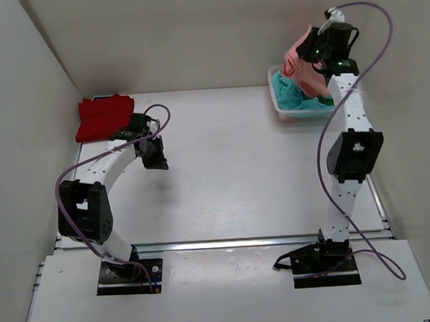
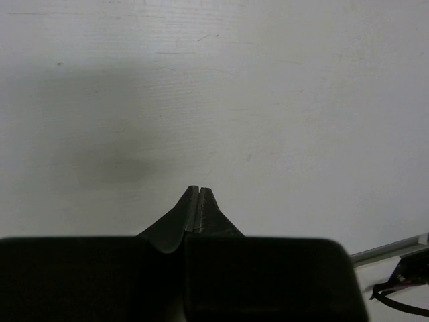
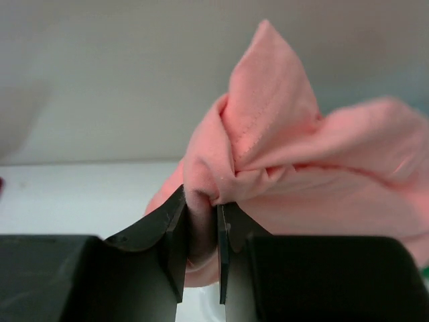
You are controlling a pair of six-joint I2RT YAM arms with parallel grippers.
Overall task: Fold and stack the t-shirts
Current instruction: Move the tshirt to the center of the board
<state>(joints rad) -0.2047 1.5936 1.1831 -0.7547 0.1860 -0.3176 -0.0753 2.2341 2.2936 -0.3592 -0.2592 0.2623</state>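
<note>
Hanging bunched and creased, salmon-pink t-shirt (image 3: 288, 154) sits pinched in right gripper (image 3: 200, 209) (left gripper (image 2: 199, 196) closed, empty).

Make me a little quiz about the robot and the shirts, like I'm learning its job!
1. Fill in: the teal-green cloth t-shirt lies in the white plastic lattice ____.
2. True or false: the left end effector is open.
3. The right end effector pinches: A nothing, B the salmon-pink cloth t-shirt, C a towel.
Key: 1 basket; 2 false, it is shut; 3 B.
</note>
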